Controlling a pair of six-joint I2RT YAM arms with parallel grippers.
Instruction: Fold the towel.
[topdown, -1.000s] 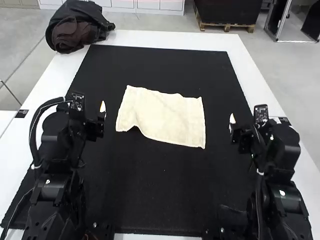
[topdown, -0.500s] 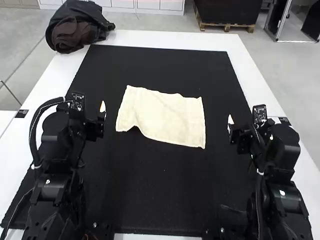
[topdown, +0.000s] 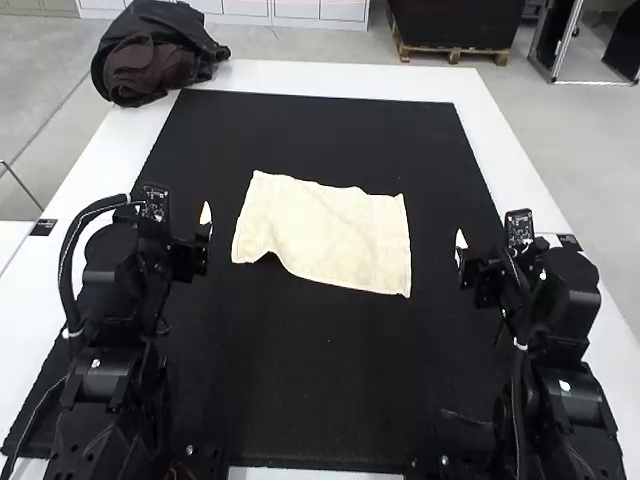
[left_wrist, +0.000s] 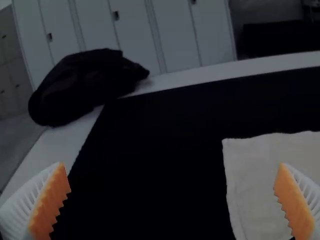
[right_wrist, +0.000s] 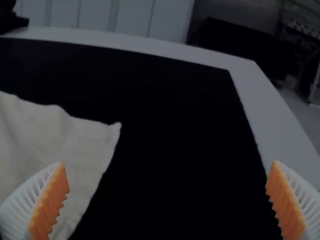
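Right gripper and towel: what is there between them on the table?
Only black mat lies between the towel and the right gripper; the high view shows this stretch bare.

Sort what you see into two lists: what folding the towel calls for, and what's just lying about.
For the job:
Cream towel, spread out, slightly rumpled
Black mat, the surface under it
Left gripper, open
Right gripper, open

Just lying about:
Dark bundle, apparently fabric, at the far left corner of the white table
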